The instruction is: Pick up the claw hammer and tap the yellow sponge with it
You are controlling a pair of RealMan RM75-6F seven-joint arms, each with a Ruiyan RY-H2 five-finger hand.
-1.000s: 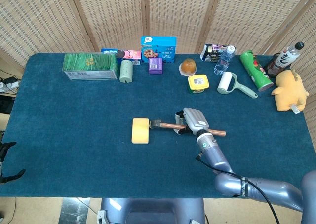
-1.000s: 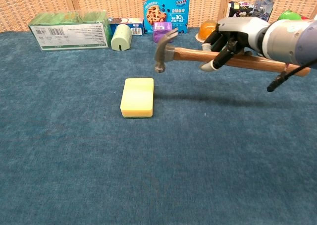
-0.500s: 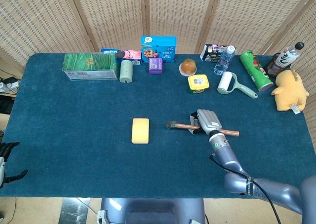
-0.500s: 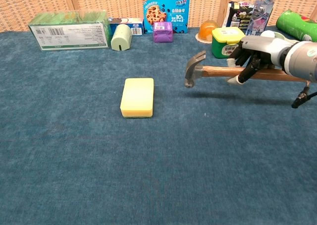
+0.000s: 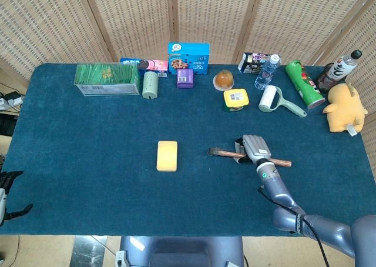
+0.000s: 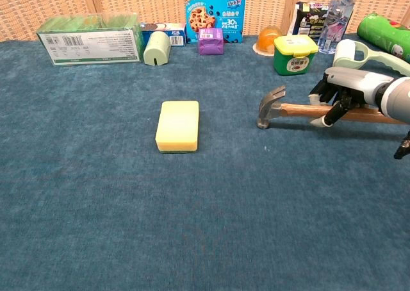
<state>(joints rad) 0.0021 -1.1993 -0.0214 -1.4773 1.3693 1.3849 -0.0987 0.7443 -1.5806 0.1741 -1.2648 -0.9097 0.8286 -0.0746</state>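
The yellow sponge [image 5: 167, 155] [image 6: 178, 125] lies flat on the blue cloth near the table's middle. My right hand [image 5: 255, 148] [image 6: 341, 93] grips the wooden handle of the claw hammer [image 5: 225, 154] [image 6: 271, 107], well to the right of the sponge. The hammer lies level, its steel head pointing left toward the sponge and low over the cloth, close to touching it. A wide gap of cloth separates the head from the sponge. My left hand [image 5: 4, 187] shows only as dark fingertips at the left edge of the head view, over the table's left edge.
Along the back edge stand a green box [image 5: 107, 79], a cookie box [image 5: 188, 57], a purple box [image 5: 185, 78], an orange jelly cup [image 5: 224, 79], a yellow-lidded tub [image 5: 235, 99], a lint roller [image 5: 271, 99], a water bottle [image 5: 266, 71], a green can [image 5: 304, 83] and a yellow plush [image 5: 343, 107].
My right hand has carried the hammer to the right, away from the sponge, and lowered it from above the sponge's right edge to just over the cloth.
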